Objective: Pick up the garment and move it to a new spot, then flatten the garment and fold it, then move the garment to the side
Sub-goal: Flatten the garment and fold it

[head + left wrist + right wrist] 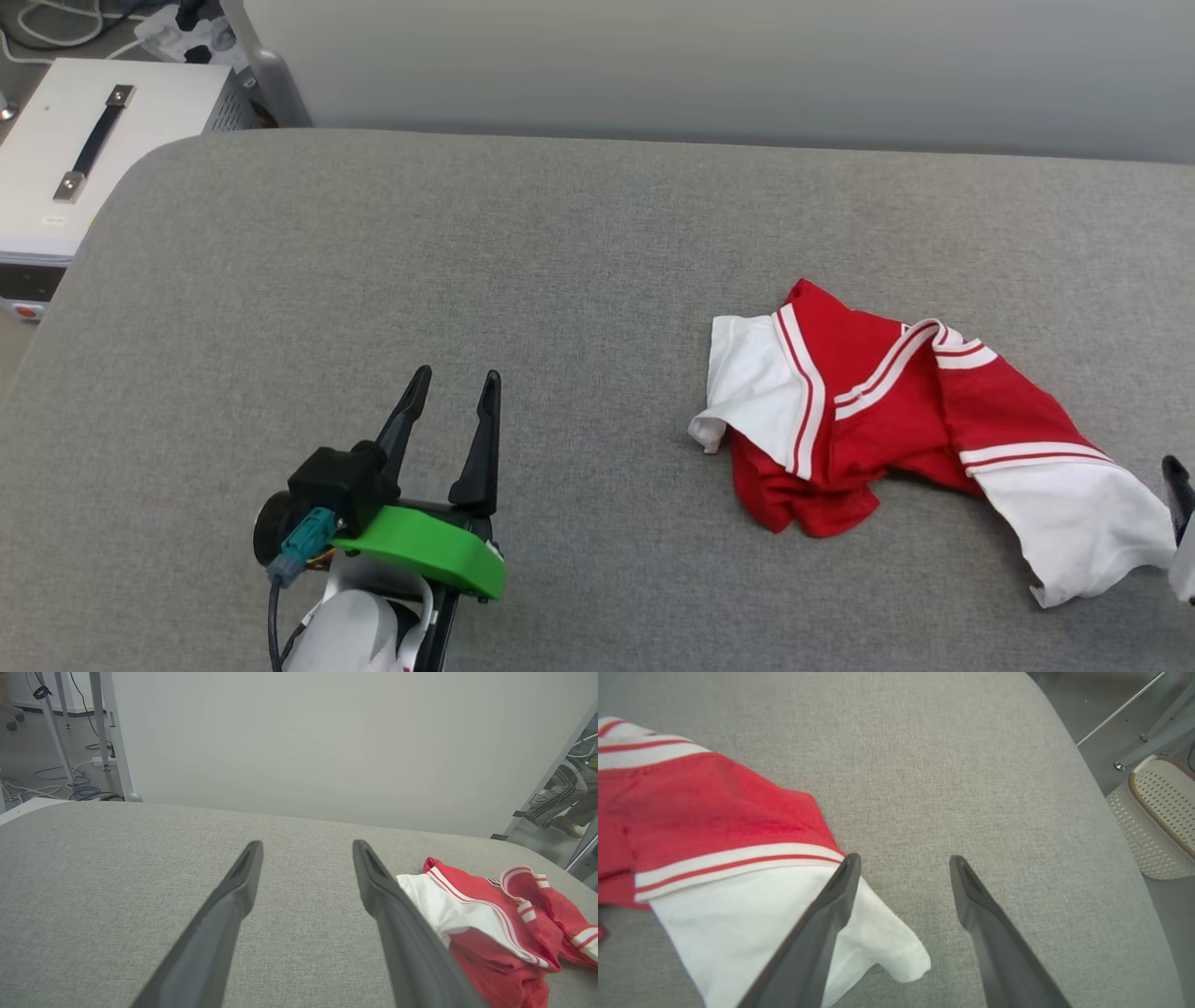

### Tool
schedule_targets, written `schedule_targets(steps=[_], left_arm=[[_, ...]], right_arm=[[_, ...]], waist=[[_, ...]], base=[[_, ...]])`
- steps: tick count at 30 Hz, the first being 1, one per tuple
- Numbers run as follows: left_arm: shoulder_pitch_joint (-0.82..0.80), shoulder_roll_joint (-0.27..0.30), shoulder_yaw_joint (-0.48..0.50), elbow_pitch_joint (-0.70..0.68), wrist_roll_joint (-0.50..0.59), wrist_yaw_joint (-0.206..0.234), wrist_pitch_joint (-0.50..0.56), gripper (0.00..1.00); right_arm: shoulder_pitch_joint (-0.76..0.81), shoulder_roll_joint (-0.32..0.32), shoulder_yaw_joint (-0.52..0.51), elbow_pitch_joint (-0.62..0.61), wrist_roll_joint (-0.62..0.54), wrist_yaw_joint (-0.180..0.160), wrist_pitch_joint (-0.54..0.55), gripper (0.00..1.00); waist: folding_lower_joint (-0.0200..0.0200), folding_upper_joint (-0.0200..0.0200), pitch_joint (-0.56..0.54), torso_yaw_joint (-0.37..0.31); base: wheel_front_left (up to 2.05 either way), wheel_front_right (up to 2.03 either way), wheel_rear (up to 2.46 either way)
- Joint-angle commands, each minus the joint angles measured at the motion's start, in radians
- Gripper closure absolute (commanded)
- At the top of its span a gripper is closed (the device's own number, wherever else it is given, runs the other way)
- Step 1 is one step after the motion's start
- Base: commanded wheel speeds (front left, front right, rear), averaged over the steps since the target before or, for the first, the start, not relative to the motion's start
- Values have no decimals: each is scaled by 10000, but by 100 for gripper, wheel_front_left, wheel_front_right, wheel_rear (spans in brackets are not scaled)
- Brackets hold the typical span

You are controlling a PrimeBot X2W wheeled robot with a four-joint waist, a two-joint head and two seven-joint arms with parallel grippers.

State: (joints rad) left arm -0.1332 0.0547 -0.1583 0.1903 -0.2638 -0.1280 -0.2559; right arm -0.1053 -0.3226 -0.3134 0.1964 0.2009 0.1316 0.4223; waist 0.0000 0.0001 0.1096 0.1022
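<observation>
1. garment position. the garment [868,411] lies crumpled on the right half of the grey padded table [373,261]. the red body is bunched and folded over itself, so read the flattening and folding steps as not yet done.

2. right gripper [905,859]. its jaws stand wide apart and grasp nothing. in the right wrist view one finger crosses in front of the white sleeve [784,933] at the garment's near end, and the other stands over bare table. you cannot tell from that view whether the finger touches the cloth. judge this placement as deliberate: a sleeve end is a free outer edge, and pulling on it would spread the bunched body.

3. left gripper [457,376]. its jaws are also parted and empty. it sits over bare table, well apart from the garment, with the other white sleeve [434,900] just beside its right finger in the left wrist view. judge this as a standby pose that keeps the fingers off the cloth until a second hold is needed.

4. count.
- garments: one.
- white sleeves showing: two, one at each end of the heap.
- grippers: two, each with two dark fingers.
- other items: one white box with a handle [84,140], off the table's far left corner.
</observation>
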Motion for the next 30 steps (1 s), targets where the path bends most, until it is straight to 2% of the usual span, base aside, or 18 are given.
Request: schedule_targets(steps=[1,7,16,22,26,30], left_arm=[[134,-45,-20,14,31,-27,-59,0],[259,-45,-130,-160,-131,-27,-59,0],[483,-45,-541,-307,-412,-27,-59,0],[-217,66,-1312,322,-352,-27,-13,0],[-1631,320,-2146,955,-815,-27,1200,0],[-3379,649,-3011,1690,-1680,-27,3502,0]], right_arm=[[-125,58,96,-195,40,-9,-346,0],[139,355,718,-1276,480,-9,-1940,0],[1237,1568,1103,-2607,715,-9,-4403,0],[1459,2239,1039,-3156,464,-9,-4954,0],[1370,2409,1089,-3361,322,-9,-4980,0],[1148,2487,1157,-3392,275,-9,-5032,0]], waist=[[0,-1,-254,-151],[0,-1,-626,-333],[0,-1,-753,-662],[0,-1,-365,-1133],[0,-1,93,-1510],[0,-1,585,-1908]], base=[[0,0,0],[0,0,0],[0,0,0],[0,0,0],[0,0,0],[0,0,0]])
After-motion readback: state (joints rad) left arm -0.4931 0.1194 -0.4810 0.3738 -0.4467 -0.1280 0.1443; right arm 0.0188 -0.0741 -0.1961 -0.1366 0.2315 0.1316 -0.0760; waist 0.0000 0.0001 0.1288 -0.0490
